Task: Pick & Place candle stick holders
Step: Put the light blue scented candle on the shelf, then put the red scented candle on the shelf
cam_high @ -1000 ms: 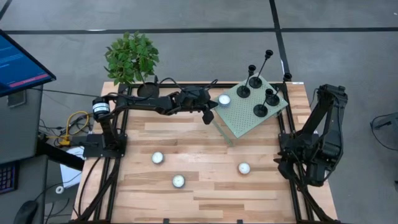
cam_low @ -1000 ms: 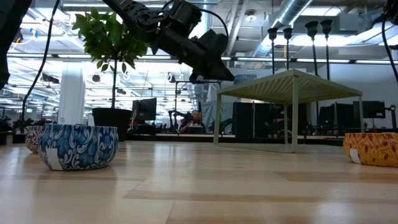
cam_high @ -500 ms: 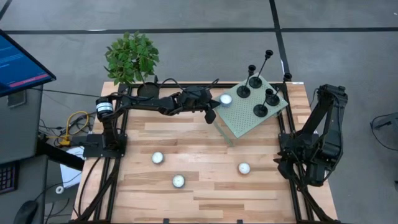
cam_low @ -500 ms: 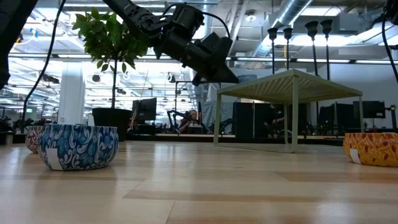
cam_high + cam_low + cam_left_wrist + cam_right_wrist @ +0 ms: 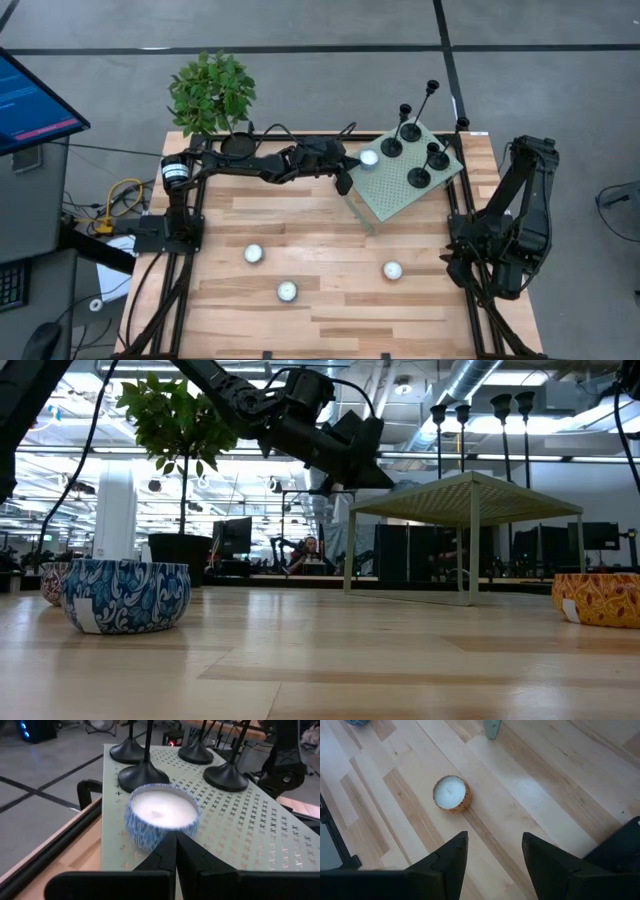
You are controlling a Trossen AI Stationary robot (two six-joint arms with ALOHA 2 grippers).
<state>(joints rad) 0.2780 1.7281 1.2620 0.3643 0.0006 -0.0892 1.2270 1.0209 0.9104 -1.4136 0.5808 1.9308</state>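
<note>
Four candle stick holders and a candle are carried on a raised stand at the worktop's one o'clock corner.

**Tabletop and its load**

The wooden tabletop carries three loose candles, a potted plant at a far corner, and a small green stand. On the stand sit four black holders and a blue-patterned candle.
</note>
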